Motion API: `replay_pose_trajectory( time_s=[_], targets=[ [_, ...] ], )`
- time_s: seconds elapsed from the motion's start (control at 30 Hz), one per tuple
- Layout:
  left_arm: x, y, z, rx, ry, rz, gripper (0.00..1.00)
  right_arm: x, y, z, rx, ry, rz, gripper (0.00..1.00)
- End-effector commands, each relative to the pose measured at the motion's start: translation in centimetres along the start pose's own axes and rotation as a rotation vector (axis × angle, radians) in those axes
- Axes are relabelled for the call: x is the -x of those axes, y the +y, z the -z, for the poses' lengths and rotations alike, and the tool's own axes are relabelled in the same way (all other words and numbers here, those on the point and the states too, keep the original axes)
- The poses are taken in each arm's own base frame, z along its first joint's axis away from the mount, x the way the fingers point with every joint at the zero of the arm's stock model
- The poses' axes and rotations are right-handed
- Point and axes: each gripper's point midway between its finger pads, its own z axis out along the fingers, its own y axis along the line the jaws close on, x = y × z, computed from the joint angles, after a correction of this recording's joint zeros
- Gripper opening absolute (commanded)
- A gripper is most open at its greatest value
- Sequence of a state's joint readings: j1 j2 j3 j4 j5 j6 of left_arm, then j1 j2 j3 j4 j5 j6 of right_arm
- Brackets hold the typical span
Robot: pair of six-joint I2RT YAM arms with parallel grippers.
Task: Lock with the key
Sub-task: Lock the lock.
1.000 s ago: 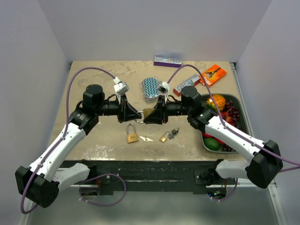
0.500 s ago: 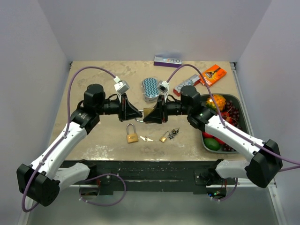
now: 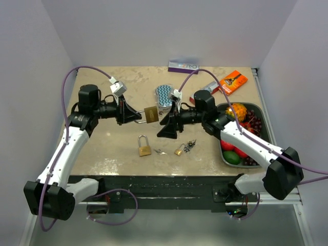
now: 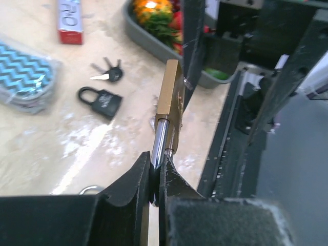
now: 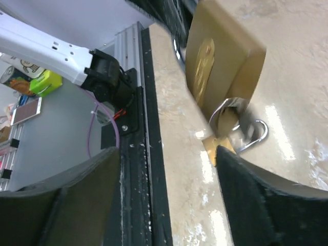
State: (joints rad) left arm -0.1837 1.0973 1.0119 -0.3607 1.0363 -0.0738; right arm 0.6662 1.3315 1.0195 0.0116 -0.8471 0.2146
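- Step: lock work in mid-air, with the left gripper (image 3: 137,115) clenched on the shackle of the brass padlock (image 3: 150,114), held above the table (image 3: 102,148) left of centre
- Right gripper (image 3: 165,127) released, fingers spread wide with nothing between them, just beside the padlock body but apart from it
- Right wrist view: a key ring (image 5: 252,134) dangles at the body's keyhole end; blurred, so I can't tell if a key is seated
- Shackle looks pushed home; locked or not, can't tell
- Next, my read: right re-approaches the keyhole end, grips the key head square and turns while left stays rigid
- Vs a second ago: both claws met at the padlock mid-table; left has since swung it away leftward and right has opened
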Motion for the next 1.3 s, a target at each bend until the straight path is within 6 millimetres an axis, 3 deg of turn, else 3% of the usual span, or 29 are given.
replay_pose_trajectory(
  time_s=[0.0,0.17,0.33,0.5,0.77,1.27],
  targets=[
    [1.7,1.5,1.4,0.013,0.001,-0.176,0.0,2.2,-0.5,1.2,0.006,-0.016,0.084,0.84],
    [0.6,1.0,2.0,-0.049,0.075,-0.319,0.0,2.5,-2.3,2.5,-0.052,0.021,0.215,0.82],
    [-0.9,-0.7,2.3,-0.141,0.11,-0.319,0.0,3.4,-2.7,2.8,-0.068,0.027,0.36,0.73],
    [-1.3,-1.8,2.5,-0.201,0.103,-0.332,0.0,3.0,-1.6,1.6,0.017,0.04,0.364,0.61],
    [-1.1,-2.5,2.6,-0.215,0.096,-0.341,0.0,0.6,0.7,-0.2,0.106,0.105,0.356,0.54],
    [-1.2,-3.4,2.7,-0.243,0.092,-0.34,0.0,0.1,0.1,-1.6,0.088,0.118,0.332,0.43]
  ],
)
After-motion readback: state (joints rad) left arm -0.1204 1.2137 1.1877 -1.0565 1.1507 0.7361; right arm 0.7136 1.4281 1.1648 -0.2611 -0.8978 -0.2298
